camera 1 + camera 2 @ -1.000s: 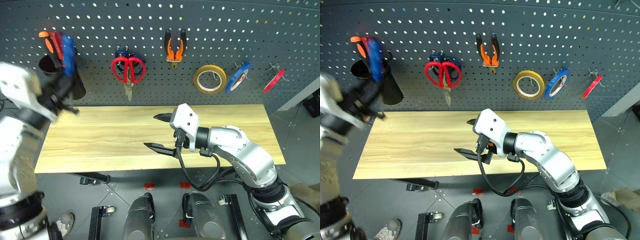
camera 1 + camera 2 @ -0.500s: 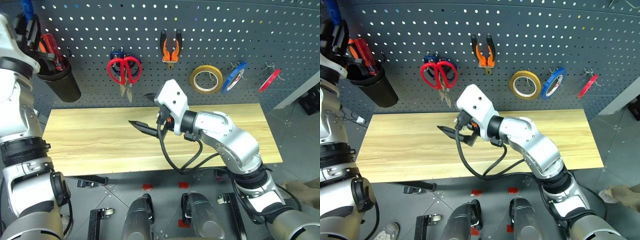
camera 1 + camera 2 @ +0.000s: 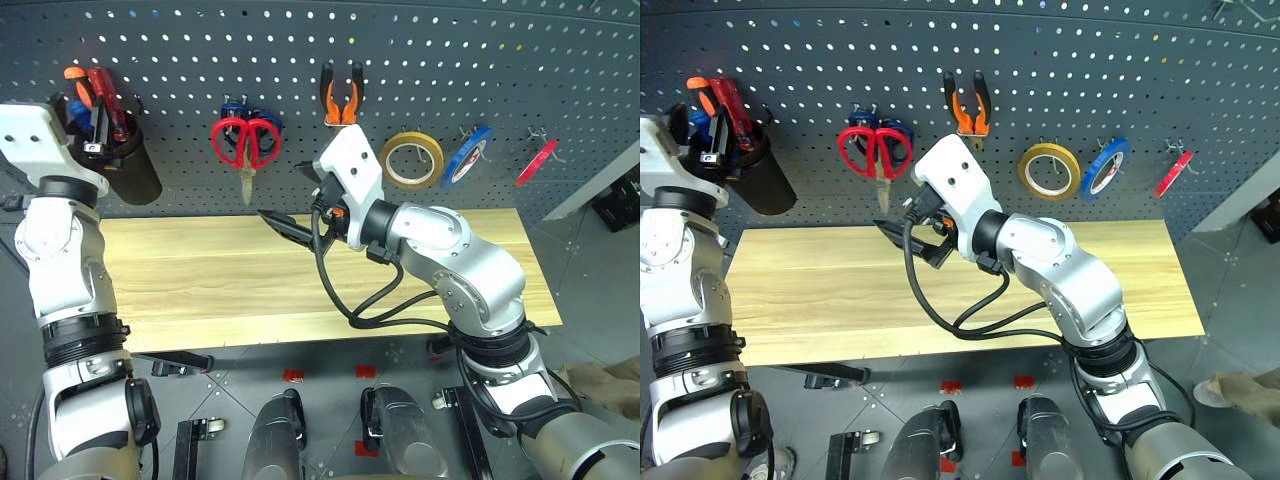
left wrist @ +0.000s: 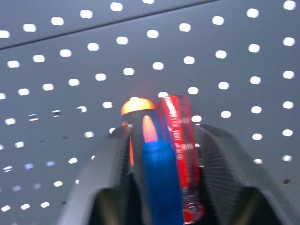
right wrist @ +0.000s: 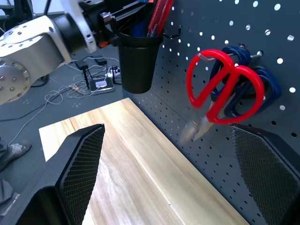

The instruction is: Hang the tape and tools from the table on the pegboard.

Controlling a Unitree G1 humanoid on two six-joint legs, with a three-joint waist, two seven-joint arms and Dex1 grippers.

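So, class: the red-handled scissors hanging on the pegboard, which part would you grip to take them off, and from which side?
Probably best to take the red-handled scissors by the closed blades, just under the pivot, coming from the front over the table. They hang blades-down, flat against the pegboard, and the loops are crowded by the blue-handled tool behind.

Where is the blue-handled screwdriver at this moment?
In the left eye view, the blue-handled screwdriver stands in the black cup at the pegboard's left side, beside the red and orange screwdrivers, at the left end effector.
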